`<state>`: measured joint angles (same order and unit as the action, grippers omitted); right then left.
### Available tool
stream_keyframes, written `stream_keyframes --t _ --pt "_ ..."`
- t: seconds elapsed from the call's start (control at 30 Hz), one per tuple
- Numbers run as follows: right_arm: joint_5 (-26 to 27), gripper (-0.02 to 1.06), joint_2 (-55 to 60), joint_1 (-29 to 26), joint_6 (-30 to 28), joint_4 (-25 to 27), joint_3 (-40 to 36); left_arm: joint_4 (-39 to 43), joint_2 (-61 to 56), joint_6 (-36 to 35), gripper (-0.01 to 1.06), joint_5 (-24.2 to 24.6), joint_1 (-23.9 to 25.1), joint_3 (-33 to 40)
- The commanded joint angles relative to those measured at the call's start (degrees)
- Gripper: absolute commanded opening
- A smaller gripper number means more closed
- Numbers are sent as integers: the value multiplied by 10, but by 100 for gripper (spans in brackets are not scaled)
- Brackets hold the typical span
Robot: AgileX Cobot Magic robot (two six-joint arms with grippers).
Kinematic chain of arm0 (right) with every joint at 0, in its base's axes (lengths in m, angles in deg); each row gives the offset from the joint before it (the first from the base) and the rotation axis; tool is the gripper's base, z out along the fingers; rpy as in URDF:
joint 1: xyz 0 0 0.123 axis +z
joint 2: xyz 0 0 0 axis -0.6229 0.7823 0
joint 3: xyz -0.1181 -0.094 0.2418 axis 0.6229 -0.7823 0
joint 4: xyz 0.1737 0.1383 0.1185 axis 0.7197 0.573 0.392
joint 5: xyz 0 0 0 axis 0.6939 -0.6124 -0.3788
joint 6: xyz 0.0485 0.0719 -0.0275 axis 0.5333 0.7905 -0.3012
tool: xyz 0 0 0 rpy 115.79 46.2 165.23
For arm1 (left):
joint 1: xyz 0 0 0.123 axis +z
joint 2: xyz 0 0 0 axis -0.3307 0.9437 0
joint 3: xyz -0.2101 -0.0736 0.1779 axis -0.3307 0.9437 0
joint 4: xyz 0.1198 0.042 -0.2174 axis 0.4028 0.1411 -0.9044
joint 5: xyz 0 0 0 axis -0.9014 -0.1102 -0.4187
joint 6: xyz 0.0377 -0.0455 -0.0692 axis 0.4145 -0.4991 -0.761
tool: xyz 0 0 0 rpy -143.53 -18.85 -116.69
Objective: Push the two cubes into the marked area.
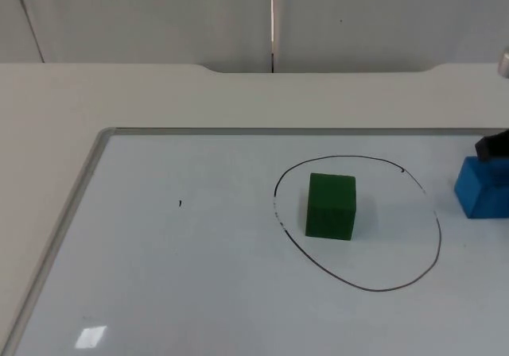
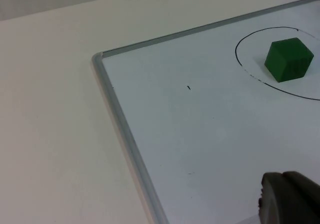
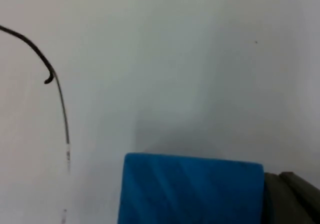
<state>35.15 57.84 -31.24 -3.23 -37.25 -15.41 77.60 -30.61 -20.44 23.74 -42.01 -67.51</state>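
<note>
A green cube [image 1: 331, 206] stands inside the hand-drawn black oval [image 1: 436, 227] on the whiteboard; the left wrist view shows the green cube [image 2: 288, 59] within the oval line [image 2: 239, 60]. A blue cube [image 1: 482, 187] sits just outside the oval's right side, at the picture's right edge. My right gripper [image 1: 495, 145] touches the blue cube's far right top. In the right wrist view the blue cube [image 3: 190, 189] lies close beside a dark fingertip [image 3: 290, 199], with the oval line [image 3: 55, 84] off to its side. A left fingertip [image 2: 290, 199] hovers over the whiteboard, far from the green cube.
The whiteboard [image 1: 199, 276] has a grey metal frame [image 1: 75, 205] along its left and far edges, lying on a cream table [image 1: 48, 133]. A small black mark [image 1: 180, 204] dots the board's left half. A grey partition wall [image 1: 159, 14] stands behind.
</note>
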Motion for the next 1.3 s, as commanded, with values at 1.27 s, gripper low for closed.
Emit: stream_keyframes --t 1.27 --pt "-21 0 -2 72 4 41 2 4 -2 -2 0 -5 1 3"
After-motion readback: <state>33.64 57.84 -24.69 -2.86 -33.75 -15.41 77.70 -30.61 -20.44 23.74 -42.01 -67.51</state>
